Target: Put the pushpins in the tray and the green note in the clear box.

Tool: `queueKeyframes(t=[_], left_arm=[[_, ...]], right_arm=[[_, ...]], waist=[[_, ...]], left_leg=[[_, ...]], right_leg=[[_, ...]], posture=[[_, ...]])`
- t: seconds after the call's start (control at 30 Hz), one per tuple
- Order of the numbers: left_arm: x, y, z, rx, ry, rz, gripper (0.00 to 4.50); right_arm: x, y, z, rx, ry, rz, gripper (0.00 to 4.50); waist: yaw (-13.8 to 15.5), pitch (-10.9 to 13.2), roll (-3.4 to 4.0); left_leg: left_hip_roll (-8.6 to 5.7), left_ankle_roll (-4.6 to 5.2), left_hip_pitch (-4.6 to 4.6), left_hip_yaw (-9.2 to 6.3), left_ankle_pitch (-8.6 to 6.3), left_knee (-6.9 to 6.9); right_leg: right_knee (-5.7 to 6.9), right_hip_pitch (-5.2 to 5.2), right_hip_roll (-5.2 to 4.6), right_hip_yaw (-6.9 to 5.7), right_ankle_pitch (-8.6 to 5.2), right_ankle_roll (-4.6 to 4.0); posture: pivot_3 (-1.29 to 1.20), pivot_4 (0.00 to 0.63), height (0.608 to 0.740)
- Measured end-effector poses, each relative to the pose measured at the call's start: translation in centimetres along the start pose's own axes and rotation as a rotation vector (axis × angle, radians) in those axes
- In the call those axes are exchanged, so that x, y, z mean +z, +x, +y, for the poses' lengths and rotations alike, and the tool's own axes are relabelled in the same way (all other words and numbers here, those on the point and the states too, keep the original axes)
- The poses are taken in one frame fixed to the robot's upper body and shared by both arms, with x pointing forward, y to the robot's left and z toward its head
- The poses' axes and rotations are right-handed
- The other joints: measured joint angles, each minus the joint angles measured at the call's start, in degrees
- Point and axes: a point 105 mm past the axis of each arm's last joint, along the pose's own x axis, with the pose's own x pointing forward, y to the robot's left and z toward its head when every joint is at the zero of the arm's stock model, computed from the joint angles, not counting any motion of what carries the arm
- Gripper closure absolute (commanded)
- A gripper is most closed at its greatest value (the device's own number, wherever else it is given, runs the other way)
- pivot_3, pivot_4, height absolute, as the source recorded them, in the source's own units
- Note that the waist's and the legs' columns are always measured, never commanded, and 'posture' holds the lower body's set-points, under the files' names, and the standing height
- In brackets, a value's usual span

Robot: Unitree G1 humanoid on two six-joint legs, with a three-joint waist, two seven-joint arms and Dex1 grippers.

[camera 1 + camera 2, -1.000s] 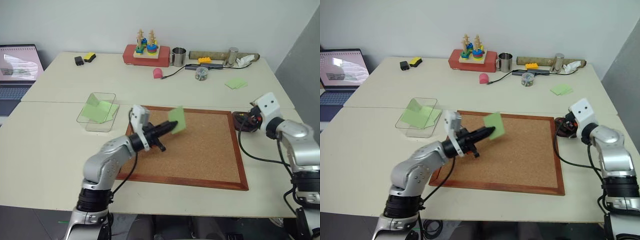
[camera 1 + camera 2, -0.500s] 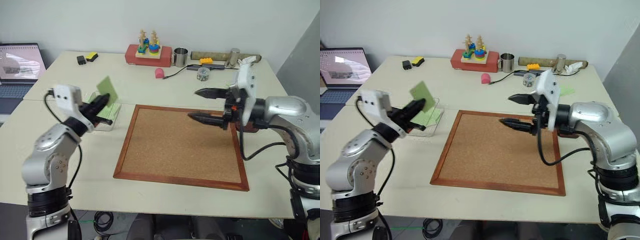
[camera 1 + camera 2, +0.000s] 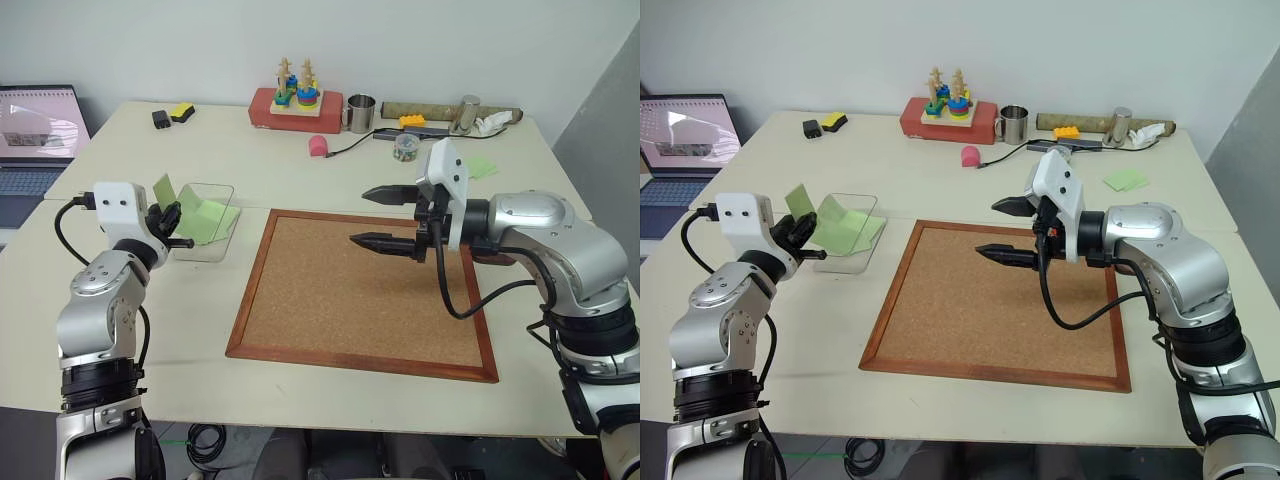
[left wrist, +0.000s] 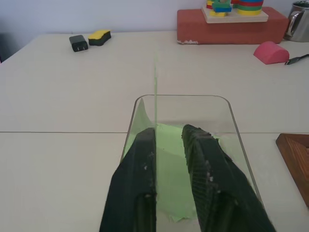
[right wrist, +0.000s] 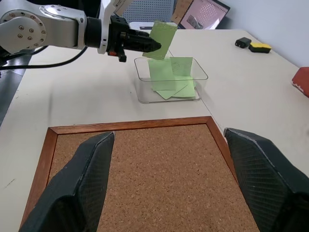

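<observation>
- Carried off the corkboard since a second ago, the small light-green paper note [image 5: 162, 38] stood edge-up at the shallow clear plastic box's [image 3: 176, 243] left side.
- Left tool [image 4: 168, 136] had its fingers slightly parted, the note against one finger.
- Right tool [image 3: 372, 214] hung spread wide over the wood-framed corkboard [image 3: 340, 310] on the beige surface [image 3: 300, 175].

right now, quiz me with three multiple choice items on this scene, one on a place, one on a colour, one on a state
1. The right claw hangs over:
A the corkboard
B the laptop
C the cup

2. The paper in the box is:
A pink
B green
C yellow

3. The right claw is:
A shut on a pin
B shut, empty
C open

Answers:
1 A, the board lies right beneath it.
2 B, green sheets lie inside the clear walls.
3 C, its fingers stand wide apart with nothing between them.
</observation>
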Motion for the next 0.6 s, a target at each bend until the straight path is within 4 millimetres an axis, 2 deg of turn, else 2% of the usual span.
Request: queueKeyframes(t=[0.1,0.17,0.2,0.23,0.3,0.37,0.4,0.43,0.53,0.6], left_arm=[[-0.2,0.1,-0.4,-0.023,0.002,0.01,2.22],[-0.2,0.1,-0.5,-0.027,0.002,0.012,1.99],[-0.2,0.1,-0.6,-0.034,0.002,0.013,1.72],[-0.2,0.1,-0.6,-0.039,0.003,0.013,1.67],[0.3,-0.2,-0.9,-0.063,0.022,0.007,1.27],[1.3,-0.7,-1.3,-0.113,0.072,-0.009,1.16],[2.4,-1.6,-1.7,-0.195,0.153,-0.006,1.16],[2.5,-2.3,-1.9,-0.241,0.201,0.008,1.16],[2.5,-5.4,-2.4,-0.432,0.337,0.094,1.16],[2.2,-6.9,-2.3,-0.519,0.389,0.151,1.16]], right_arm=[[-0.1,0.0,0.0,-0.006,0.005,0.004,0.69],[-0.1,0.0,-0.1,-0.007,0.006,0.004,0.69],[-0.1,0.0,-0.1,-0.01,0.007,0.004,0.69],[-0.1,0.0,-0.1,-0.012,0.007,0.005,0.69],[-0.2,-0.1,-0.2,-0.018,0.005,0.008,0.69],[-0.3,-0.5,-0.3,-0.023,0.001,0.021,0.69],[-0.5,-1.2,-0.5,-0.025,-0.009,0.035,0.69],[-0.9,-1.9,-0.4,-0.026,-0.013,0.051,0.69],[-2.9,-5.3,-0.8,-0.045,-0.005,0.154,0.69],[-4.0,-6.9,-0.3,-0.014,-0.016,0.221,0.69]], waist=[[0.0,0.0,0.0],[0.0,0.0,0.0],[0.0,0.0,0.0],[0.0,0.0,0.0],[0.0,0.0,-0.02],[-0.1,0.0,-0.03],[-0.1,0.0,-0.03],[-0.1,0.1,-0.09],[-0.1,0.1,-0.05],[-0.1,0.1,-0.05]], left_leg=[[0.0,0.0,0.0,0.0,0.0,0.0],[0.0,0.0,0.0,0.01,0.0,0.0],[-0.01,0.0,0.0,0.01,0.0,0.0],[0.0,0.0,0.0,0.01,0.0,0.0],[0.0,0.0,-0.01,0.01,0.0,0.0],[0.01,0.0,-0.01,0.01,0.0,-0.01],[0.01,0.0,-0.01,0.01,0.0,-0.03],[0.01,-0.02,-0.02,0.02,-0.02,-0.08],[0.08,-0.01,-0.01,0.1,-0.04,-0.18],[0.1,-0.01,-0.01,0.1,-0.04,-0.19]], right_leg=[[0.0,0.0,0.0,0.0,0.0,0.0],[0.0,0.0,0.0,0.0,0.0,0.0],[0.0,0.0,0.0,0.0,0.0,0.0],[0.0,0.0,0.0,0.0,0.0,0.0],[0.0,0.0,0.0,0.0,0.0,0.0],[-0.02,0.0,0.0,0.0,0.0,-0.01],[-0.02,0.0,0.0,0.0,0.0,-0.01],[-0.11,-0.01,0.02,0.0,0.0,-0.01],[-0.15,-0.04,-0.12,0.07,-0.04,-0.03],[-0.14,-0.04,-0.07,0.02,-0.05,-0.05]], posture=[[0.0,0.15,0.74],[0.0,0.15,0.74],[0.0,0.15,0.74],[0.0,0.15,0.74],[0.0,0.15,0.74],[0.0,0.15,0.74],[0.0,0.15,0.74],[0.0,0.15,0.74],[0.0,0.15,0.74],[0.0,0.15,0.74]])
